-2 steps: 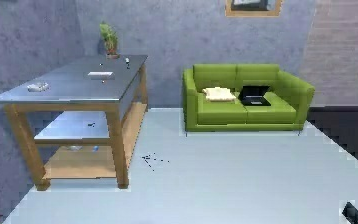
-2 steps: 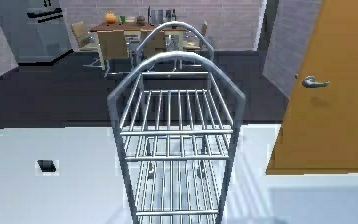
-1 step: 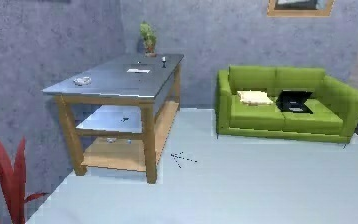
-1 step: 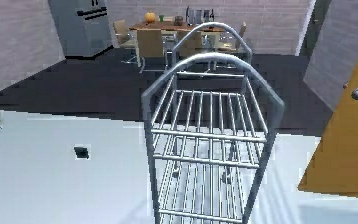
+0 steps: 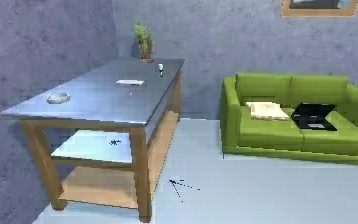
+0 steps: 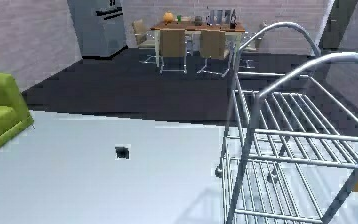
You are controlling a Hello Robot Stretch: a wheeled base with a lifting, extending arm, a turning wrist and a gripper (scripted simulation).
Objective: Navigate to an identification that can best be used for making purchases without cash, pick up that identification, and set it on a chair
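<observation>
I can't make out the small flat white thing [image 5: 129,81] or the grey blob [image 5: 57,97] on the table [image 5: 97,103]. The top edge cuts off the wall picture [image 5: 317,6]. The right and bottom edges cut off the metal rack [image 6: 297,130].

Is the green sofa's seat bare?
No, a pale thing and a dark thing lie on the sofa seat.
</observation>
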